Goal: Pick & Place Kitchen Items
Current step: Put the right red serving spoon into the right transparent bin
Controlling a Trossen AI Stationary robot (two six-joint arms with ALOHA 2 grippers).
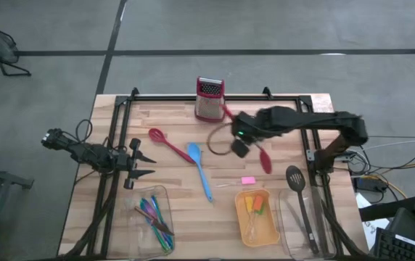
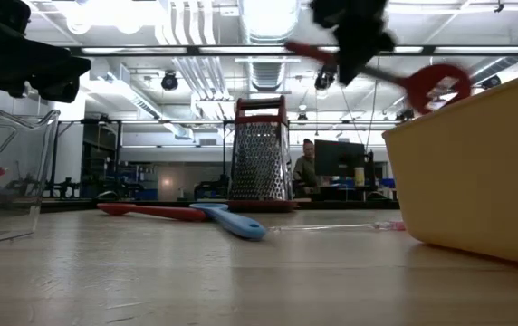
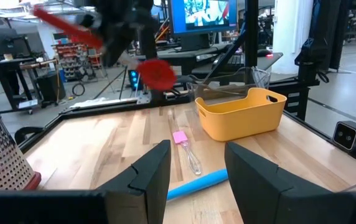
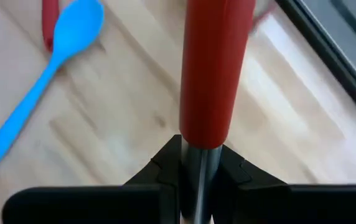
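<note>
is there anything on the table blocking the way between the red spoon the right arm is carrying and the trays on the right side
Nothing visible blocks it. The right tool holds the red spoon up in the air, well above the table. Between it and the orange tray lies only a small pink-tipped piece, flat on the wood, and the lifted spoon should pass over it.

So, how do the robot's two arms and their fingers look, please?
Both arms are dark, nearly black. The right arm shows a small green light near its wrist and a looping cable. The left gripper has two black, pointed fingers, wedge-shaped in the left wrist view.
</note>
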